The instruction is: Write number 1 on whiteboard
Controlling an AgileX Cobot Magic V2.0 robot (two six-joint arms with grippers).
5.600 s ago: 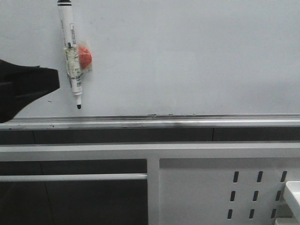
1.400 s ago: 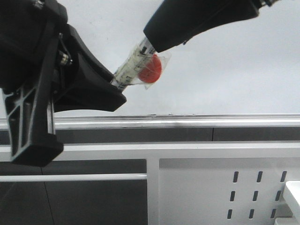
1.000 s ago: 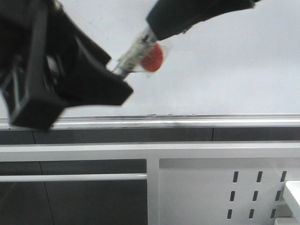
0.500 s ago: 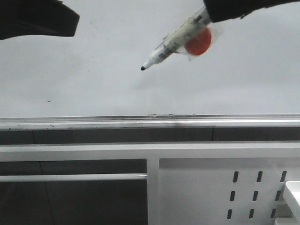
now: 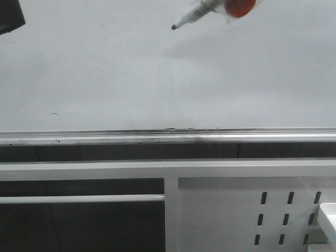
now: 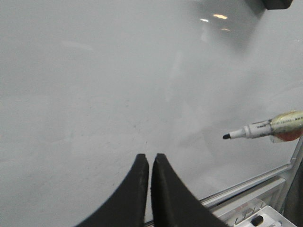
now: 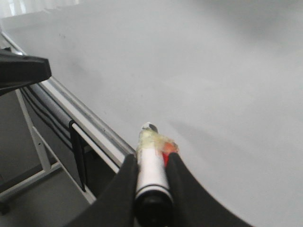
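The whiteboard (image 5: 157, 79) fills the upper front view, with its silver rail (image 5: 157, 137) below. No black stroke of a number 1 shows on it. A white marker (image 5: 197, 13) with a bare black tip and a red magnet (image 5: 240, 6) taped to it hangs at the top edge, tip pointing left. My right gripper (image 7: 150, 158) is shut on the marker (image 7: 151, 172); the gripper itself is above the front view. The marker also shows in the left wrist view (image 6: 265, 130). My left gripper (image 6: 149, 158) is shut and empty, facing the whiteboard (image 6: 94, 94); only its corner (image 5: 10, 16) shows in the front view.
Below the rail run a white frame bar (image 5: 79, 169) and a white perforated metal panel (image 5: 252, 210). A white tray corner (image 5: 328, 215) sits at the lower right. Small dark specks (image 5: 54, 113) mark the board. The left arm (image 7: 21, 71) shows in the right wrist view.
The marker hung on the board; now my right gripper holds it and has carried it up and right. My left gripper, close by its tip a second ago, has drawn back up-left.
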